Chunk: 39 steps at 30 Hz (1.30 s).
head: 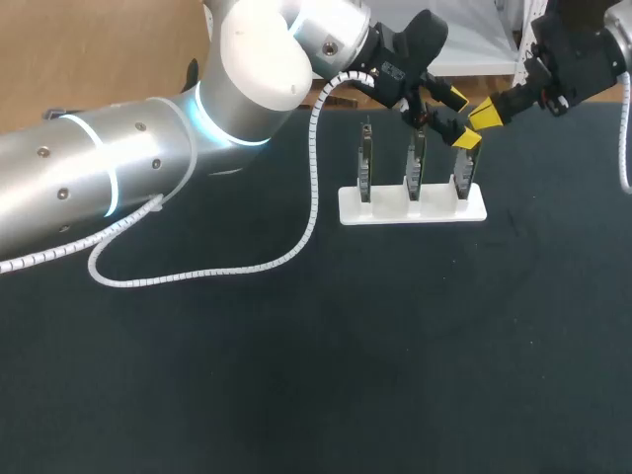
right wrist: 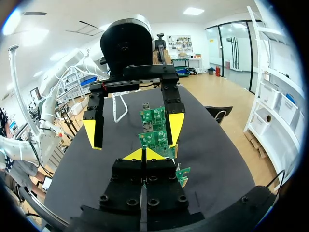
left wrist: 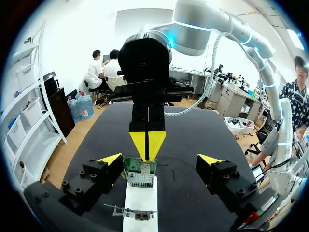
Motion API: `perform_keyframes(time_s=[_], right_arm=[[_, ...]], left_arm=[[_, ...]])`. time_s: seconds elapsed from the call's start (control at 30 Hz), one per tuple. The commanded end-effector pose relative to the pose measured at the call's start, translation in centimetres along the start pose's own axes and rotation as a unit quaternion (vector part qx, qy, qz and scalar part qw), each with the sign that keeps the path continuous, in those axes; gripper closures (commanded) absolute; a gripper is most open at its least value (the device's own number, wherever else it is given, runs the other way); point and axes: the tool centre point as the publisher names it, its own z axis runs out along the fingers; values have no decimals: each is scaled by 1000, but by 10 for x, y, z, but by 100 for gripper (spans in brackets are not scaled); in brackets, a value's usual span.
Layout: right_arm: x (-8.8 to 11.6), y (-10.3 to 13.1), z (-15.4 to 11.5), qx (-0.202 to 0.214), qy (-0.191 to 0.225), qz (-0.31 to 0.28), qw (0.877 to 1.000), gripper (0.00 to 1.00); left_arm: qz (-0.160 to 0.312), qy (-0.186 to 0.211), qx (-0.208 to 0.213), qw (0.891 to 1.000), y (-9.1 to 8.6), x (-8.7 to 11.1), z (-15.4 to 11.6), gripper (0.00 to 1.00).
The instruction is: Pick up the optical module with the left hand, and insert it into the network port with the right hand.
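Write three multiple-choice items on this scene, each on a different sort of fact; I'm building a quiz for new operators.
1. Where are the right gripper tips? A at the rack's right-end board; B at its left-end board; C on bare table.
2. How many boards stand in the rack? A two; B three; C five.
3. The left gripper is: A open; B shut; C out of view.
Key: A, its shut tips sit at that board's top; B, three stand upright; A, its fingers stand wide apart.
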Motion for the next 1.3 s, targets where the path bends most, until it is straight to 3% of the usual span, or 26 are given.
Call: perform_keyframes(time_s=[0.03, 0.7, 1.03, 1.23, 1.27, 1.3], right_arm=[[7, -1, 4, 0, 0, 0, 1000, 100], [-28, 5, -22, 38, -18, -33, 999, 100], [-47, 11, -41, 83, -44, -42, 995, 100], [-57, 13, -52, 118, -67, -36, 990, 100], [-58, 14, -52, 123, -67, -35, 990, 71], [-58, 14, -52, 123, -67, -35, 990, 0]], left_arm=[[0, 0, 0, 1000, 0, 0, 0, 0], [0, 0, 0, 1000, 0, 0, 0, 0], [90, 1, -78, 993, 22, -41, -52, 0], [158, 5, -136, 978, 30, -69, -97, 0], [173, 3, -141, 975, 31, -73, -102, 0], [186, 5, -145, 972, 32, -77, -107, 0]])
